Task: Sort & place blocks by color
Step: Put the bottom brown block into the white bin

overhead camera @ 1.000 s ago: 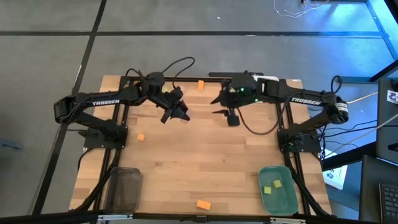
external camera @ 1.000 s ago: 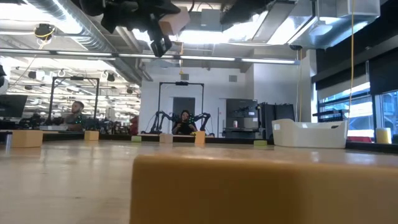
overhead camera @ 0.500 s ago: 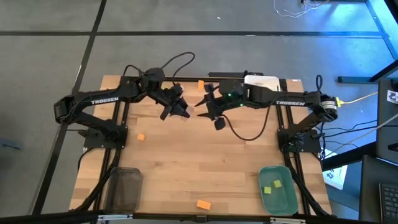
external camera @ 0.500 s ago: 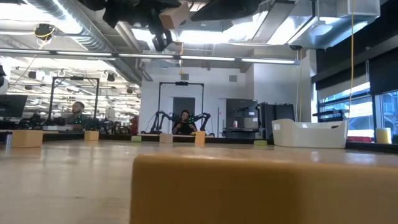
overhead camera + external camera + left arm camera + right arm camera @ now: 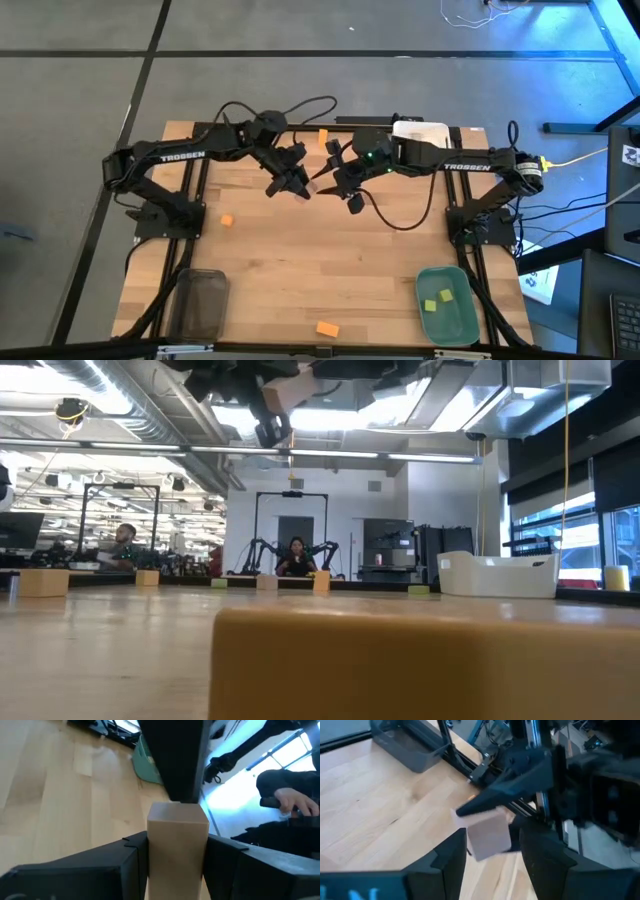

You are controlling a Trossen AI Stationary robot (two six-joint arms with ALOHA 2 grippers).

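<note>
The tan block is a plain pale wooden oblong with smooth faces and square edges, pinched upright between the 2 dark fingers of the left gripper, which is clamped tight on its sides. It hangs in the air above the far middle of the table, not touching the wood. From the right wrist view the same block shows just in front of the right gripper, whose fingers stand wide apart on either side of it without touching.

Elsewhere, 1 orange block sits near the far edge, another on the left part of the table, and a 3rd near the front edge. 2 light green blocks lie in the green tray at the front right. A grey tray sits front left, a white tray at the far right.

Compared with 1 second ago, the left gripper has barely moved, and the right arm has swung left from near the white tray, so the 2 grippers now nearly meet tip to tip.
</note>
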